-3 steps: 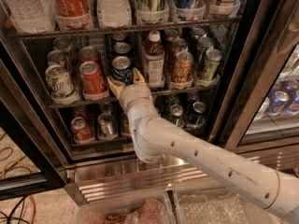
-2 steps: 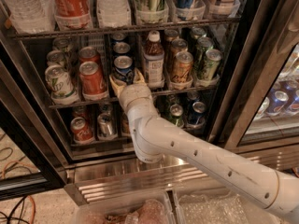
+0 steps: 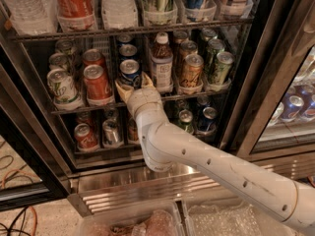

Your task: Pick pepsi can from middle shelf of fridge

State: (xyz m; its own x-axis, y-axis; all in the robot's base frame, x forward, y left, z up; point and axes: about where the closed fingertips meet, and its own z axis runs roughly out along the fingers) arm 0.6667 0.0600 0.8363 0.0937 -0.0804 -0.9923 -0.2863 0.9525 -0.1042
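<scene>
**Reaching the pepsi can on the middle shelf**

Camera view: my arm runs from the lower right of the frame up to the centre, into the open fridge. My gripper sits at the front rail of the middle shelf, just left of centre. Its two pale fingers are spread apart, one at each side of the lower part of the pepsi can. The gap between them is about the width of the can. I cannot tell whether the pads touch the can. The can stands upright at the front of its row, its silver top showing, and its base is hidden behind my gripper.

A second blue can stands right behind it, higher in the frame. Just to the left is a red coke can, and further left a green-white 7UP can, both upright. Just to the right stands a brown bottle with a white cap, then a gold can and a green can.

The rack above, along the top edge, holds tall bottles. The rack below, partly behind my arm, holds more cans. The ribbed steel base lies under it, and clear bins fill the bottom edge. At the right edge, behind glass, are blue cans.
</scene>
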